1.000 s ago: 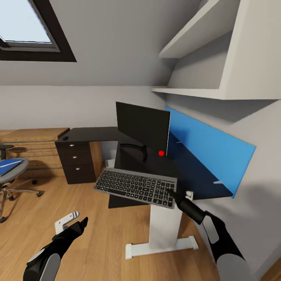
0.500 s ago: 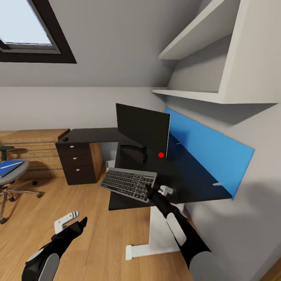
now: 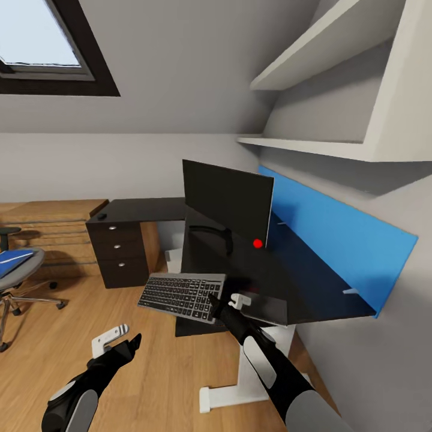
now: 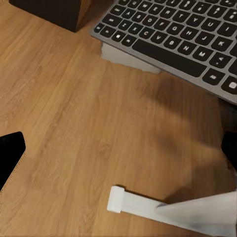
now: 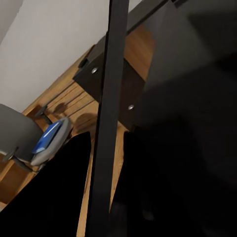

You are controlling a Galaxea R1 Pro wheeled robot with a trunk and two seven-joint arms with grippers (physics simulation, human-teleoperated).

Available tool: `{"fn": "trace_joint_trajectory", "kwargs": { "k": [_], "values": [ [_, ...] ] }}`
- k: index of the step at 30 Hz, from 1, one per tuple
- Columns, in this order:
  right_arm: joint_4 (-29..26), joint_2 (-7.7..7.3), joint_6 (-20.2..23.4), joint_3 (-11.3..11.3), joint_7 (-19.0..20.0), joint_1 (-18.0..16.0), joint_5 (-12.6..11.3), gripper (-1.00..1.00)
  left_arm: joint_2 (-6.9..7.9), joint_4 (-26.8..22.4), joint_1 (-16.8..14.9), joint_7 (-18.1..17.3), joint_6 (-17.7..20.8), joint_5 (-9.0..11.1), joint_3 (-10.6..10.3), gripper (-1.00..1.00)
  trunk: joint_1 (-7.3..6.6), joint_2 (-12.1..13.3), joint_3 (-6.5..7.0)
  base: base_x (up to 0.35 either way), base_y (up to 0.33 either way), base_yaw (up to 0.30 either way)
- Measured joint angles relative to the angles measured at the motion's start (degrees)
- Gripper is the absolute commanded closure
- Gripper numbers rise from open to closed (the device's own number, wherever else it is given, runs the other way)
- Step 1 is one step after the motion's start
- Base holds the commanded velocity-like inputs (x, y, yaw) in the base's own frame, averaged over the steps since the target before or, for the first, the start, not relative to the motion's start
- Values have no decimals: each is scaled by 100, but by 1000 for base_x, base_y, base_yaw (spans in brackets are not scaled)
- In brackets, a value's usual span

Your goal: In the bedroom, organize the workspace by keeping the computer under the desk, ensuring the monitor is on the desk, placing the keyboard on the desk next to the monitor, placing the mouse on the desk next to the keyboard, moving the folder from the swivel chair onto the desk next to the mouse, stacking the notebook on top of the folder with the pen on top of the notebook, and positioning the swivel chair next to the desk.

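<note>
Keyboard (image 3: pixel 182 295) lower, slim grey slab.

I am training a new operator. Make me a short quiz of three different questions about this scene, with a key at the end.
1. True or false: the keyboard lies flat in the middle of the desk.
2. Which tool holds the keyboard? A) left B) right C) both
3. Fill in: the blue folder lies on the ____.

Key
1. False. It sticks out past the desk's left edge, held at its right end.
2. B. The right tool grips it; the left tool hangs empty above the floor.
3. Chair.
</note>
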Motion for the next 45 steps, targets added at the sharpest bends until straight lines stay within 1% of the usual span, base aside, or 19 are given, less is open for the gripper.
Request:
{"fn": "trace_joint_trajectory", "kwargs": {
  "k": [8,11,12,16,19,20,22,25,28,34,35,38,45],
  "values": [
    [-36,0,11,-16,-8,2,-2,100,0,0,0,-7,8,5,0,-100,1,0,0,207,242,0],
    [-243,0,11,-29,1,15,-13,100,0,0,0,-9,9,8,0,-100,1,0,1,101,312,0],
    [-517,0,2,-25,0,61,-8,100,0,0,0,-9,9,9,0,-100,2,0,0,88,319,0],
    [-1226,0,-8,-20,0,366,10,100,4,41,0,-22,38,25,25,-100,1,0,0,83,305,0],
    [-1846,0,-8,-14,-15,707,38,100,7,152,0,-27,49,22,29,-100,2,0,0,39,128,0],
    [-1955,0,-6,-14,-21,776,42,100,6,162,0,-27,49,21,27,-100,2,0,0,18,58,0],
    [-2354,0,0,-13,-27,994,49,100,2,178,0,-28,51,19,14,-100,2,0,0,10,34,0],
    [-2637,0,10,-12,-25,1138,57,100,1,178,0,-29,46,18,14,-100,3,0,0,4,13,0],
    [-2665,0,8,0,-24,1202,44,100,0,177,-1,-22,43,18,18,-100,-63,119,53,1,2,0],
    [-2643,0,16,-1,-51,1212,6,100,0,177,0,-20,43,17,18,-100,-194,360,161,0,0,27],
    [-2493,0,-198,15,-79,1212,1,100,0,176,1,-20,36,19,14,-100,-195,361,167,0,0,165],
    [-2424,0,-404,68,-76,1212,14,100,0,176,1,-24,34,18,23,-100,-195,361,187,17,27,171],
    [-2399,0,-474,100,-56,1213,17,100,0,175,0,-26,41,27,42,-100,-197,361,226,125,228,128]
  ]
}}
